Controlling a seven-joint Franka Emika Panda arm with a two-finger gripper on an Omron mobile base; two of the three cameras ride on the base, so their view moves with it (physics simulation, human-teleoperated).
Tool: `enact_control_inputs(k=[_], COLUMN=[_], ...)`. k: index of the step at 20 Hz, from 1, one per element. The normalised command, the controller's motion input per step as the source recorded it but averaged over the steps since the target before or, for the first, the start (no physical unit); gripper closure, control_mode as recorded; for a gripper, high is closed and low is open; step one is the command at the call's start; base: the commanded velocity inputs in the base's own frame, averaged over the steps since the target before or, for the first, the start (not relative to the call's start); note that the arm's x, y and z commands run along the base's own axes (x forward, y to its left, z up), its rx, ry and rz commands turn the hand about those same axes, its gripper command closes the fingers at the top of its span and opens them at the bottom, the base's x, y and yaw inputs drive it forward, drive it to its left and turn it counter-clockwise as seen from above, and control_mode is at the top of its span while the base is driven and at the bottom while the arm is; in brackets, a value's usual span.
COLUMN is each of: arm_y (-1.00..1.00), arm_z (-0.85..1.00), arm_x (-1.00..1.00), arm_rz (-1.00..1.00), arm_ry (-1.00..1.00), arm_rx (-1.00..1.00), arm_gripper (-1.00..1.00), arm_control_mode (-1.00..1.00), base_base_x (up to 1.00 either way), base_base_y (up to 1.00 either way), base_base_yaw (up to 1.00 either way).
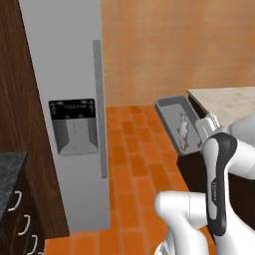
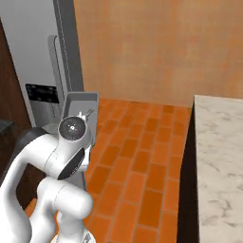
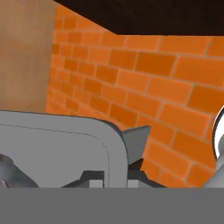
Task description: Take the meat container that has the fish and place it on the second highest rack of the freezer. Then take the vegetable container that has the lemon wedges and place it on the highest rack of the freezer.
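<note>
The meat container [image 1: 172,113], a shallow grey tray, hangs tilted in the air over the brick floor, well clear of the counter. The small silvery fish [image 1: 183,130] lies inside it. My gripper [image 1: 199,137] is shut on the tray's near rim. In the hand view my gripper [image 3: 114,177] clamps the tray's wall [image 3: 57,146]. From the right base the tray [image 2: 81,104] stands behind my wrist. The freezer [image 1: 64,74] stands to the left with its grey door and bar handle [image 1: 99,109] facing me. The vegetable container with the lemon wedges is out of view.
A marble counter [image 2: 218,156] with a dark cabinet front runs along the right. A dark counter with drawer handles [image 1: 12,199] sits at the lower left beside the freezer [image 2: 33,52]. Orange brick floor [image 1: 134,164] lies open between freezer and counter.
</note>
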Motion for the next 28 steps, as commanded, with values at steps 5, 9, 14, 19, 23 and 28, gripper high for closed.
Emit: enact_control_inputs(k=[5,9,14,19,23,28], arm_y=[0.00,0.00,0.00,0.00,0.00,0.00], arm_z=[0.00,0.00,0.00,0.00,0.00,0.00], arm_x=[0.00,0.00,0.00,0.00,0.00,0.00], arm_rz=[0.00,0.00,0.00,0.00,0.00,0.00], arm_ry=[0.00,0.00,0.00,0.00,0.00,0.00], arm_rx=[0.00,0.00,0.00,0.00,0.00,0.00], arm_gripper=[1.00,1.00,1.00,1.00,1.00,1.00], arm_control_mode=[1.00,1.00,1.00,1.00,1.00,1.00], base_base_x=[1.00,1.00,1.00,1.00,1.00,1.00], base_base_y=[-0.76,-0.37,-0.26,-0.26,-0.20,-0.23], base_base_yaw=[0.09,0.03,0.01,0.00,0.00,0.00])
